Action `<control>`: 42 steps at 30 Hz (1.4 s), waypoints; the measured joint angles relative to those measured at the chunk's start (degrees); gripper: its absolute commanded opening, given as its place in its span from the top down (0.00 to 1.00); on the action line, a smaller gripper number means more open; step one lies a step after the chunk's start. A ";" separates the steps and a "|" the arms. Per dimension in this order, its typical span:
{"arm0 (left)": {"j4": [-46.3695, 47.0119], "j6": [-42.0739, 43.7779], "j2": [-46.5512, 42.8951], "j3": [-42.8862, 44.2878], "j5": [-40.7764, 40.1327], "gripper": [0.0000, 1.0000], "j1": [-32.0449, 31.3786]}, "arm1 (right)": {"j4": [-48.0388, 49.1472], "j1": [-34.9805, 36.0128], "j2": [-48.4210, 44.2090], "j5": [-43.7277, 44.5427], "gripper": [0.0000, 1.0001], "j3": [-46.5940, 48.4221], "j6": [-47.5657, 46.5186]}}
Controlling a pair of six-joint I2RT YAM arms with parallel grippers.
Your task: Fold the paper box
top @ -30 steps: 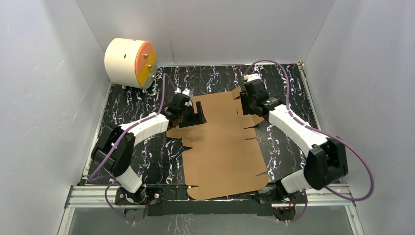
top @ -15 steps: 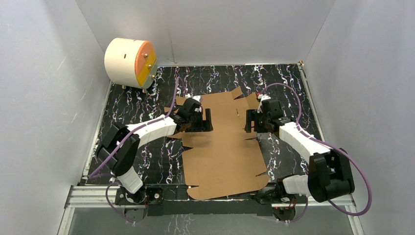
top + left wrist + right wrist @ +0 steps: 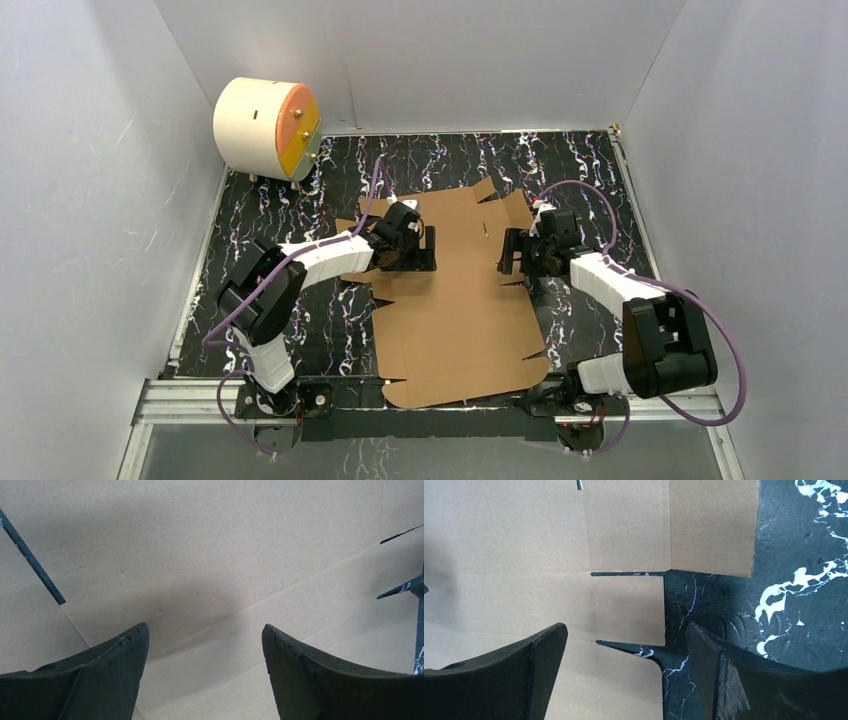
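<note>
The paper box (image 3: 455, 310) lies as a flat, unfolded sheet on the table (image 3: 270, 215), its long axis running from my bases toward the far wall. My left pincer (image 3: 428, 250), wide and empty, hangs over the sheet's left side. My right pincer (image 3: 510, 254), equally wide, straddles the slit right edge directly opposite, so both arms are about equally near.

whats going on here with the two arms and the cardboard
Two robot arms are starting to fold the paper box, which lies as a flat die-cut sheet on the black marbled table. The left gripper hangs over the sheet's left part, jaws open and empty. The right gripper, also open, straddles the sheet's right edge by a small flap. No flap looks raised yet. The cream cylinder sits apart in the far left corner.
</note>
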 measured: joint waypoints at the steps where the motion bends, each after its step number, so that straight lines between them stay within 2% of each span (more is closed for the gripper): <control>1: -0.02 0.00 0.17 0.20 -0.02 0.20 0.00 | -0.02 0.00 0.24 -0.02 0.02 0.00 0.04; 22: 0.85 -0.63 1.22 1.03 -0.07 0.15 -0.02 | -1.70 0.83 3.91 -3.43 0.02 1.97 0.42; 33: 2.03 -1.20 1.57 1.05 -0.57 0.11 0.02 | -4.39 0.74 2.16 -4.72 0.13 1.97 1.40; 42: 3.04 -1.79 2.62 1.77 -2.10 0.10 0.09 | -7.37 0.72 -1.18 -5.49 0.34 2.80 1.29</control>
